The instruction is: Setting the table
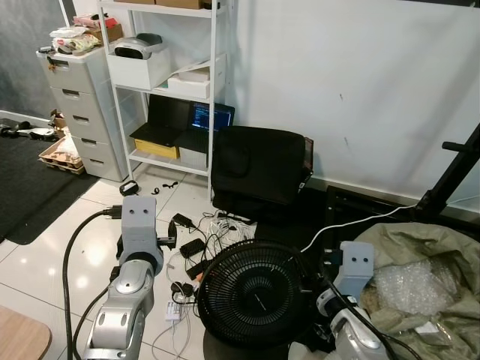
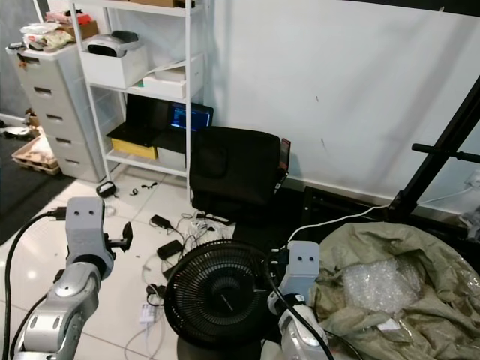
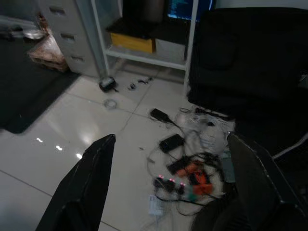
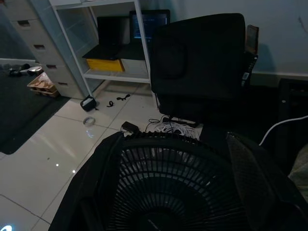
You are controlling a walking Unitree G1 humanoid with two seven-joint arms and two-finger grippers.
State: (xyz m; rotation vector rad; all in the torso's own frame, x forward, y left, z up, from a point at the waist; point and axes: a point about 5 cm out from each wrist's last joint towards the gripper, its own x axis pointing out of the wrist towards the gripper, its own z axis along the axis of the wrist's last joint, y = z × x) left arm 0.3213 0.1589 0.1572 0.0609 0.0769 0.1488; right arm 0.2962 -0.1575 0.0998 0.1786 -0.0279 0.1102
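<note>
The white wall (image 1: 360,82) spans the far side, and below it the pale tiled floor (image 1: 45,255) runs toward me. On the far left stands a white shelf unit (image 1: 169,82) with an open laptop (image 1: 210,120) on a lower shelf, and a grey drawer cabinet (image 1: 79,105) just left of it. A black chair (image 1: 259,172) sits low against the wall at centre, and a crumpled olive tarp (image 1: 420,277) with bubble wrap on it lies near right. A black floor fan (image 1: 253,294) stands near centre, between my arms. A tangle of cables and power adapters (image 1: 196,251) lies on the tiles left of the fan. My left gripper (image 3: 168,192) hangs over that tangle, fingers spread wide and empty. My right gripper (image 4: 168,187) hangs over the fan's grille, likewise wide and empty. I see no tableware; a wooden table corner (image 1: 21,334) peeks in at near left.
</note>
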